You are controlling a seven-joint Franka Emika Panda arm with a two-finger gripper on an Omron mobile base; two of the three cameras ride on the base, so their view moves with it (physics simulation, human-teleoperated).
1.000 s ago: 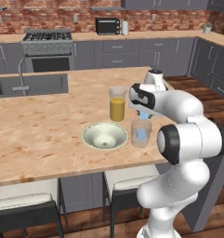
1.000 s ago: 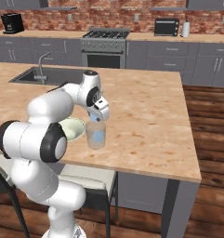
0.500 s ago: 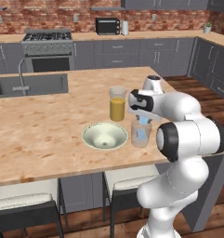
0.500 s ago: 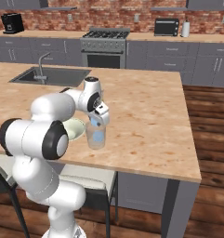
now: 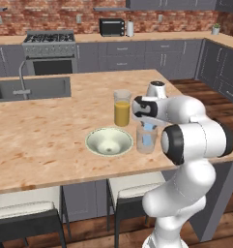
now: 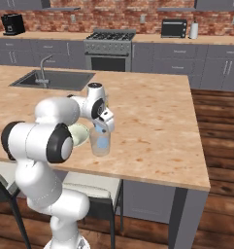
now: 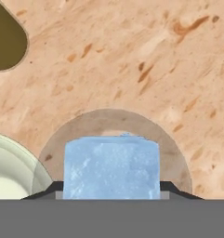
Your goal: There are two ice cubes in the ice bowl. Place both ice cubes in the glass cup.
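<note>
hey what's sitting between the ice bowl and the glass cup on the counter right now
Nothing. In the left base view the ice bowl and the glass cup stand side by side, with just a narrow strip of bare counter between them.

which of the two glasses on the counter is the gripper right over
The short clear glass cup, with pale blue ice inside, nearest the counter edge. The gripper hangs at its mouth. The taller glass behind it holds orange juice.

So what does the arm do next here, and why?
Probably open the tool and let go. In the hand view its tips pinch a pale-blue ice cube right over the round mouth of the glass cup, so the cube should drop in. The ice bowl beside it looks empty.
</note>
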